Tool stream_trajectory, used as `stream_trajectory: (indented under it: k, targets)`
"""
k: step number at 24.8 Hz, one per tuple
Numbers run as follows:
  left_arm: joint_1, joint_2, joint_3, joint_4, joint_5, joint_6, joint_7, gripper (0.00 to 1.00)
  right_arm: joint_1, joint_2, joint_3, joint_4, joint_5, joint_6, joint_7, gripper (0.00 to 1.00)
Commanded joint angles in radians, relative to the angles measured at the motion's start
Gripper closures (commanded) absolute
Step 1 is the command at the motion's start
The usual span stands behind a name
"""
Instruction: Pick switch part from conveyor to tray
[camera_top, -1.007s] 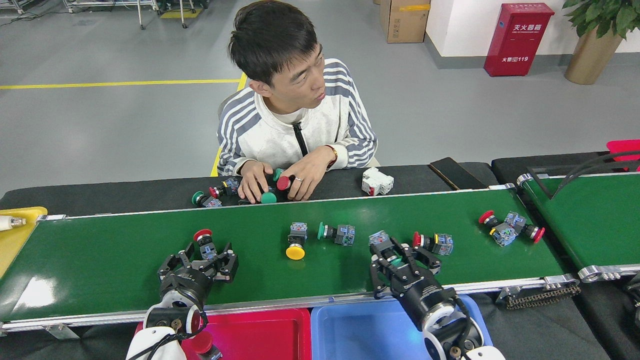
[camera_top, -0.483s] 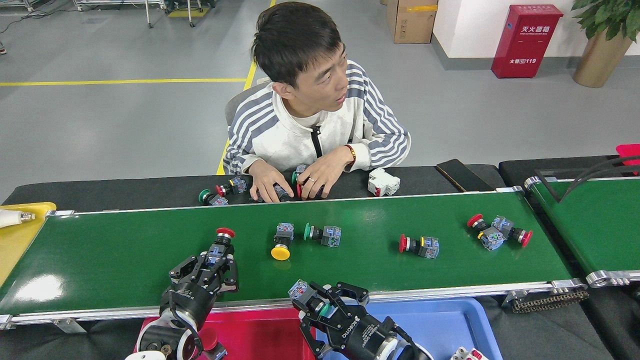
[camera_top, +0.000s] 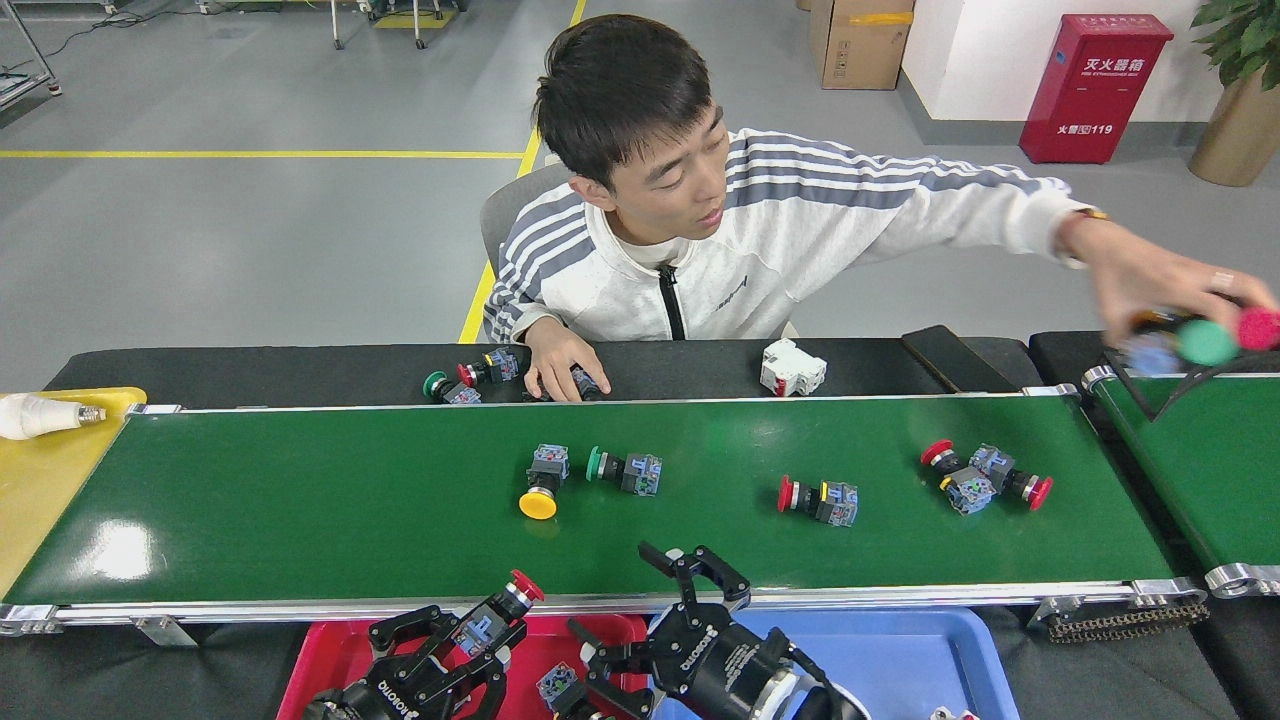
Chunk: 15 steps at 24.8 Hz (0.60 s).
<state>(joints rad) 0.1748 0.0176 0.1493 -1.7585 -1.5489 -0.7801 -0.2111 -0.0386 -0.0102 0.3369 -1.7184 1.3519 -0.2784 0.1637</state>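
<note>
Over the red tray (camera_top: 330, 650), at 7 o'clock in the view, a red-capped switch part (camera_top: 495, 615) is gripped by the left gripper (camera_top: 470, 640). At 6 o'clock, the right gripper (camera_top: 640, 620) is held with its fingers (camera_top: 715, 570) spread and empty, astride the near rail of the conveyor (camera_top: 300, 500) and the blue tray (camera_top: 900, 650). Five more switches are left on the belt.

Head view, downward over conveyor (camera_top: 400, 510)

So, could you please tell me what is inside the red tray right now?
Little shows: the red tray is mostly covered by the left gripper, shut on a red-capped switch part. Another switch part lies at its right edge. The rest is hidden.
</note>
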Motion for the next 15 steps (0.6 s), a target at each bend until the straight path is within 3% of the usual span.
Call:
stream_trajectory:
  k: [1,4,8,10,11,15]
  targets:
    - [-0.005,-0.004,0.032,-0.016,0.009,-0.005,0.010,0.01,0.037,0.019,-0.119,-0.040,-0.005,0.028,-0.015,0.03]
    - [-0.003,-0.024,0.112,-0.016,0.010,-0.005,0.013,0.01,0.135,0.088,-0.308,-0.036,-0.005,0.120,-0.053,0.03]
    - [-0.001,-0.074,0.251,-0.016,0.010,-0.005,0.013,0.01,0.229,0.088,-0.414,-0.032,-0.004,0.139,-0.096,0.03]
    - [-0.001,-0.105,0.323,-0.016,0.010,-0.005,0.035,0.01,0.233,0.078,-0.414,-0.026,-0.002,0.139,-0.096,0.03]
    - [0.000,-0.107,0.351,-0.016,0.010,0.044,0.072,0.01,0.227,0.072,-0.414,-0.018,-0.002,0.136,-0.096,0.02]
    - [0.032,-0.074,0.388,-0.016,-0.016,0.137,0.164,0.01,0.144,0.024,-0.381,0.037,-0.002,0.091,-0.076,0.01]
